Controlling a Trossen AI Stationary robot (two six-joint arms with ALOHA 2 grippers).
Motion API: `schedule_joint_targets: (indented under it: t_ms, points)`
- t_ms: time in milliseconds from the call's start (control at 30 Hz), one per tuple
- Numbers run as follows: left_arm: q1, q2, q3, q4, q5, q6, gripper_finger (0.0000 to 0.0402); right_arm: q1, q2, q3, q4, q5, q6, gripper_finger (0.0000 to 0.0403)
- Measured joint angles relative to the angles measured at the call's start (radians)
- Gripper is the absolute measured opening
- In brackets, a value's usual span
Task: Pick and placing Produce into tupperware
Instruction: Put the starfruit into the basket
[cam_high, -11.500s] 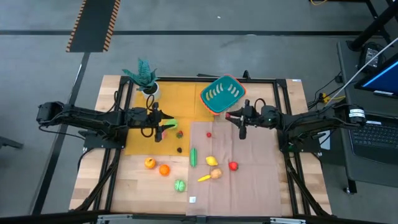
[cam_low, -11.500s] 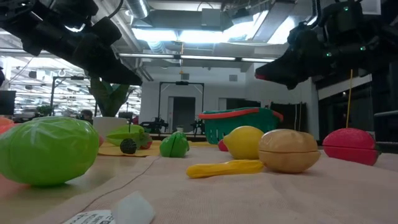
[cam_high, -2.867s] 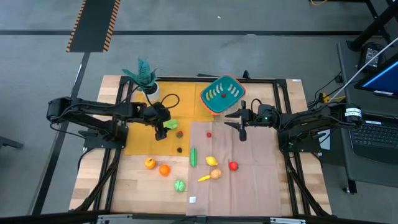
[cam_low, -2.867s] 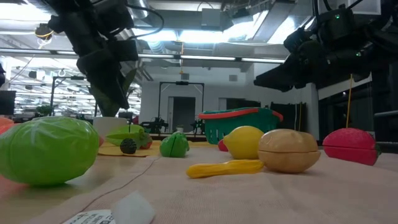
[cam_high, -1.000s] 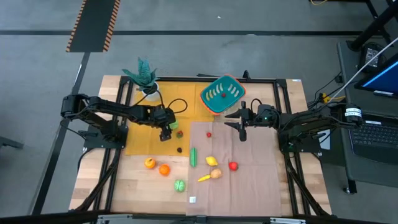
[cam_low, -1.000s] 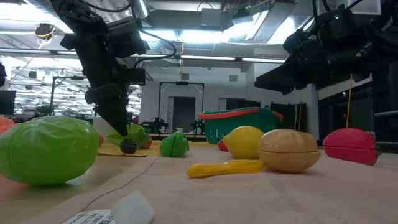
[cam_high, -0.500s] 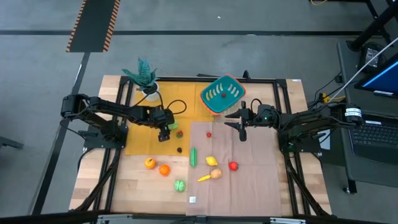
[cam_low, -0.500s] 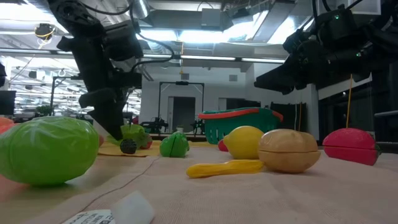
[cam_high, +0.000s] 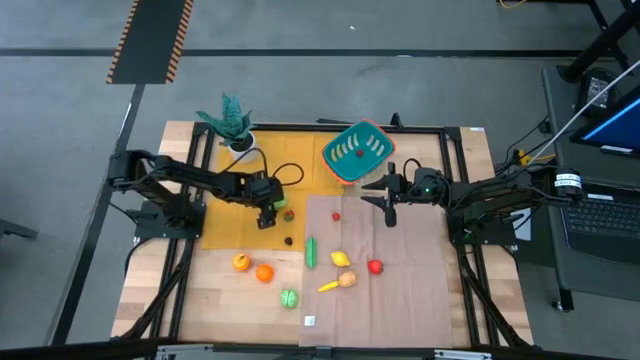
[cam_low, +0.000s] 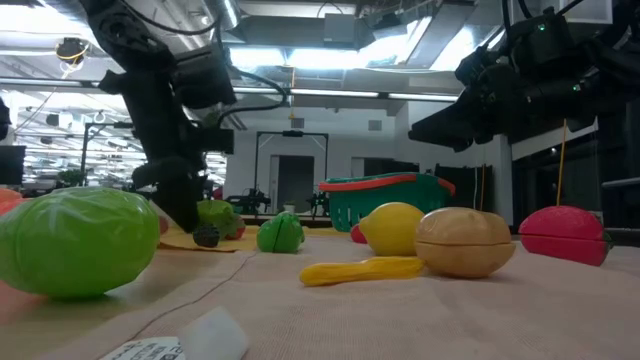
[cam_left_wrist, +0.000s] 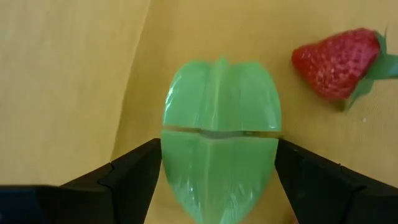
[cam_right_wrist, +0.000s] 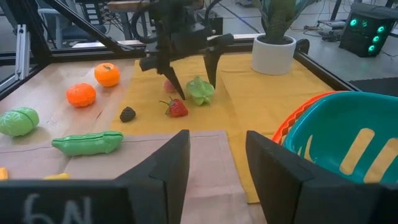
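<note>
A workshop floor surrounds the wooden table (cam_high: 215, 300), which carries a yellow mat (cam_high: 290, 150) across its far half and a brown cloth (cam_high: 400, 300) on the right. The left gripper (cam_high: 267, 212) is down over the mat, its fingers (cam_left_wrist: 134, 177) spread wide on either side of a pale green pepper-like piece (cam_left_wrist: 219, 134). The fingers stand just beside the piece's flanks, but no squeeze shows, so this looks like the lining-up before a grip. The piece is glossy, ribbed and made of two halves joined along a visible seam, so it may part if pinched across that seam. A red strawberry (cam_left_wrist: 336, 62) lies just beside it, near enough to be nudged.

The tupperware (cam_high: 356, 152), teal with an orange-red rim and pale slots, sits tilted at the far middle of the table with a small red piece already inside. The right gripper (cam_high: 388, 208) hangs near it over the cloth's far edge, its fingers partly apart and holding nothing, apparently waiting.

Most of the produce is not yet packed. A long green pod (cam_high: 311, 252), a lemon (cam_high: 342, 258), a red fruit (cam_high: 375, 266), two oranges (cam_high: 252, 267) and a green cabbage (cam_high: 289, 297) lie scattered near the front. A potted plant (cam_high: 232, 122) stands at the far left.
</note>
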Motion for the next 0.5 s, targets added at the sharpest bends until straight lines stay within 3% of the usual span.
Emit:
schedule_joint_targets:
  t_ms: [500]
  points:
    - [0.0, -0.034, 0.002, -0.006, 0.0, 0.0, 0.0302, 0.0, 0.0, 0.0, 0.0, 0.0, -0.001, 0.0158]
